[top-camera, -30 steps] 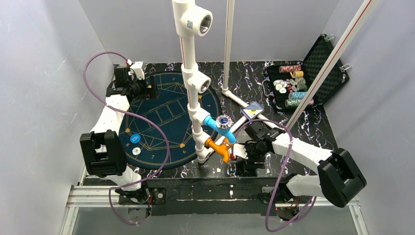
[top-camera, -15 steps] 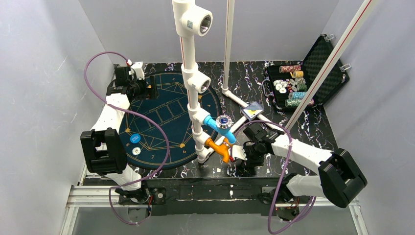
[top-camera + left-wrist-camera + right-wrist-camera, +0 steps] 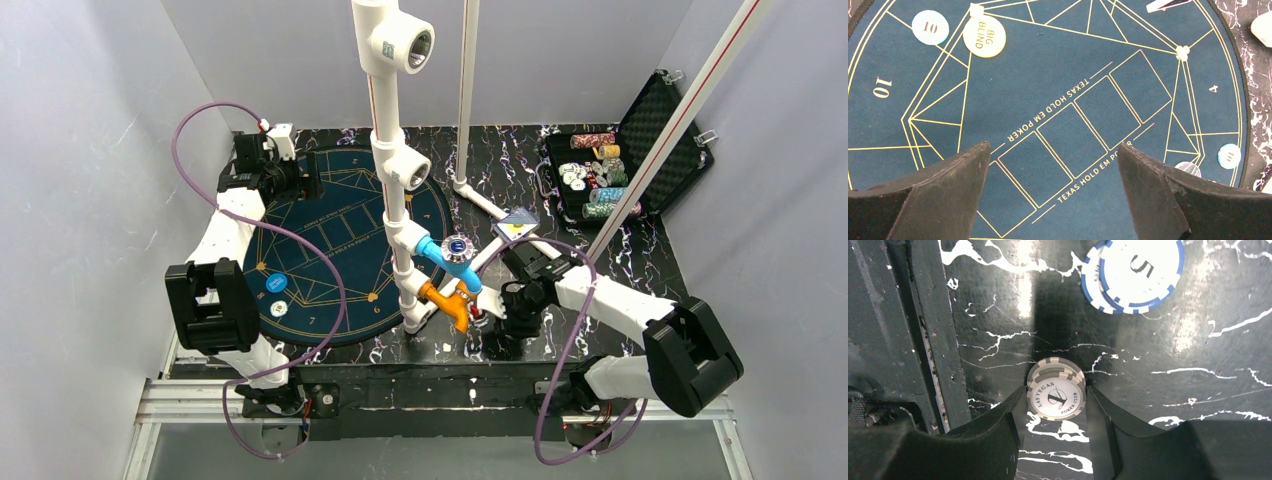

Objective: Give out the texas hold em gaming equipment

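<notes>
My right tool is closed on a short stack of grey-white chips, a finger pressing each side of the rims, low on the black surface. Two blue chips lie near. The chips look light, rigid and slick-edged, so the stack could shear; I judge a square pinch across the rims safest. My right arm reaches inward, wrist pitched down. My left tool hangs wide open over the poker mat, arm stretched forward.
</notes>
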